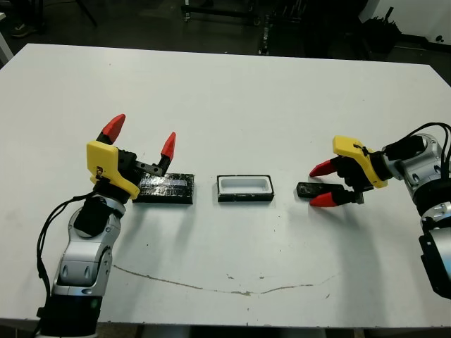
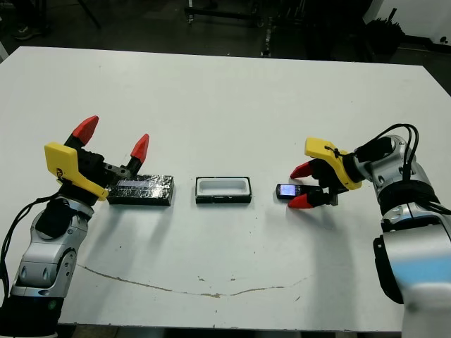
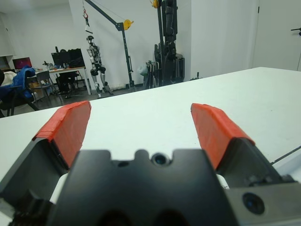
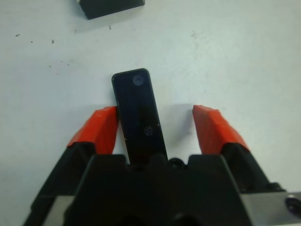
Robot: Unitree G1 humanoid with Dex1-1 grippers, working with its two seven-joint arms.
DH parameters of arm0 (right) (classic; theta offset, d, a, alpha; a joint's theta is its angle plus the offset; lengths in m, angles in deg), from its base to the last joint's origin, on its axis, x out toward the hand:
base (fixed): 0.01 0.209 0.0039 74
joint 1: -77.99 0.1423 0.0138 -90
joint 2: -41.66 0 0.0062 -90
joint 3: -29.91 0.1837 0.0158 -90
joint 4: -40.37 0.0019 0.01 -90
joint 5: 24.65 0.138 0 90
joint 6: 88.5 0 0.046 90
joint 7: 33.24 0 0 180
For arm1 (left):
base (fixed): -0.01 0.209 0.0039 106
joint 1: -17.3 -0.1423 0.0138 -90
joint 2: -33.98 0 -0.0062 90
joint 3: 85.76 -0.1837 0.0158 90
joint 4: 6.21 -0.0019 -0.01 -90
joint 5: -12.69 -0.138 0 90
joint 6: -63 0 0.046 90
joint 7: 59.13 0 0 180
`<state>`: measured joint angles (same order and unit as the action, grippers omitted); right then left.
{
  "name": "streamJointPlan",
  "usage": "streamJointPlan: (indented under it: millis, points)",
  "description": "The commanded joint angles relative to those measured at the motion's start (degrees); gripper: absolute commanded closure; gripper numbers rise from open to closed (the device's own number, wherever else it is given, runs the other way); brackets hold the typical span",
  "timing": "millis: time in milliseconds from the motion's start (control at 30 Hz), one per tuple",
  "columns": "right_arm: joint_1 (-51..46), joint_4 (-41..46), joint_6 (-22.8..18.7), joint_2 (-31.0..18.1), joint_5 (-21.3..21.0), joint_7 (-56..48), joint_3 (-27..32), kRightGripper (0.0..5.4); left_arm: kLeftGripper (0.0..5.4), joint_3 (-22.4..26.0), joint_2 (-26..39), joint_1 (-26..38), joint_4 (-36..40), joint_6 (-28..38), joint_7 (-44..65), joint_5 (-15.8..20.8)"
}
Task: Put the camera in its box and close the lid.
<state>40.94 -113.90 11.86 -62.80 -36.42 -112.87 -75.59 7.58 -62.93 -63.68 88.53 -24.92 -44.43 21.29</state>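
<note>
The camera [image 1: 309, 189] is a slim black bar lying flat on the white table, right of the box [image 1: 244, 189], a small black tray with a white lining. My right gripper [image 1: 322, 184] is open and straddles the camera's right end. In the right wrist view the camera [image 4: 139, 115] rests against one red finger [image 4: 96, 129], with a gap to the other. The glossy black lid [image 1: 164, 188] lies left of the box. My left gripper [image 1: 141, 137] stands open above the lid's left end, tips pointing forward, nothing between them.
A thin dark crack [image 1: 225, 287] runs across the table near its front edge. A black corner of the box [image 4: 110, 7] shows ahead of the right gripper. Beyond the table's far edge the left wrist view shows a lab with a hoist [image 3: 113, 28] and desks.
</note>
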Motion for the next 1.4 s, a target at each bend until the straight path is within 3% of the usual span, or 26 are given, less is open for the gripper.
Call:
streamJointPlan:
  millis: [33,233,433,667,800,900,1200,1333,1400]
  points:
    - [-1.7,1.0,-0.3,-0.9,-0.9,1.6,-0.5,1.98,0.00,0.2,0.6,-0.5,0.1,-0.5,-0.1,-0.3]
    - [-1.6,2.9,-3.6,-1.3,-2.4,2.1,-1.7,2.83,0.00,0.1,0.3,-0.7,0.4,-0.6,-0.6,-0.5]
    - [-1.6,4.0,-4.3,-1.5,-2.7,1.6,-2.2,3.66,0.00,0.2,0.7,-0.6,0.2,-0.3,-0.7,-1.0]
    - [-1.8,6.1,-3.0,-2.3,-3.9,1.4,-3.8,3.74,0.00,0.4,0.4,-0.6,-0.2,0.3,-0.6,-0.8]
    - [-2.0,5.6,-3.5,-2.1,-1.9,1.3,-2.3,3.74,0.00,0.3,0.3,-0.7,0.2,-0.2,-0.7,-0.7]
    - [-2.5,5.5,-0.1,-1.9,1.3,2.1,0.7,3.74,0.00,0.3,0.3,-0.7,0.3,-0.4,-0.8,-0.7]
    - [2.8,9.3,-6.0,1.0,11.1,-4.6,6.7,3.74,0.00,0.1,0.3,-0.8,0.3,-0.3,-0.7,-0.7]
    - [4.2,15.9,-8.8,3.7,12.2,-6.5,5.1,3.74,0.00,0.1,0.2,-0.9,0.4,-0.5,-0.8,-0.6]
    - [5.8,15.2,-11.1,5.6,13.2,-7.8,5.1,3.74,0.00,0.1,0.2,-0.9,0.4,-0.4,-0.9,-0.8]
